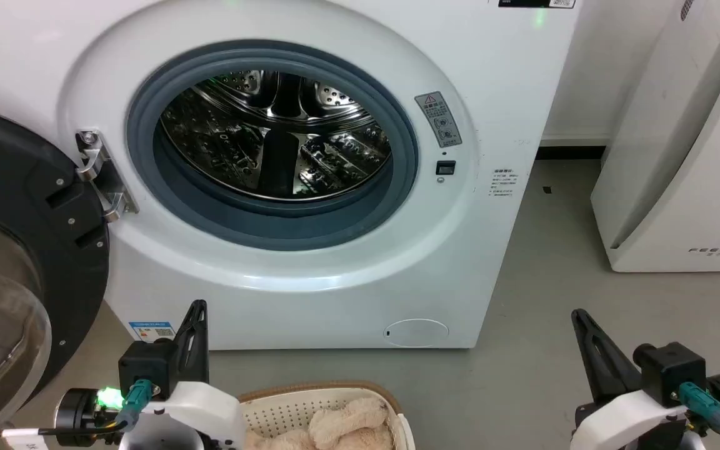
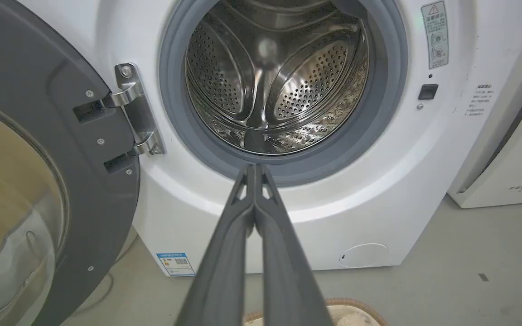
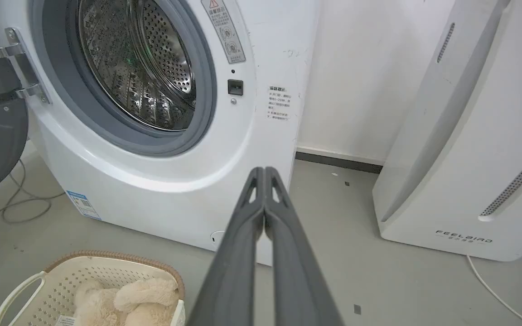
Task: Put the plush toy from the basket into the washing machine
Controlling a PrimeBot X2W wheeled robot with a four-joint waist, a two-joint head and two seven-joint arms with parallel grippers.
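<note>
The left hand (image 1: 198, 307) pointed up and forward, its two long dark fingers (image 2: 238, 235) pressed together from base to tip with nothing between them. Just behind it sat a black wrist block (image 1: 144, 369) with a green light glowing, then a pale forearm (image 1: 207, 406). The right hand (image 1: 577, 314) stood well apart from the left, about level with it. It pointed the same way, its fingers likewise closed tip to tip and empty.

White appliance (image 1: 679, 187) (lettered FEELBAIRD) on grey floor (image 1: 541, 281); white cord (image 3: 483, 279) beside.
</note>
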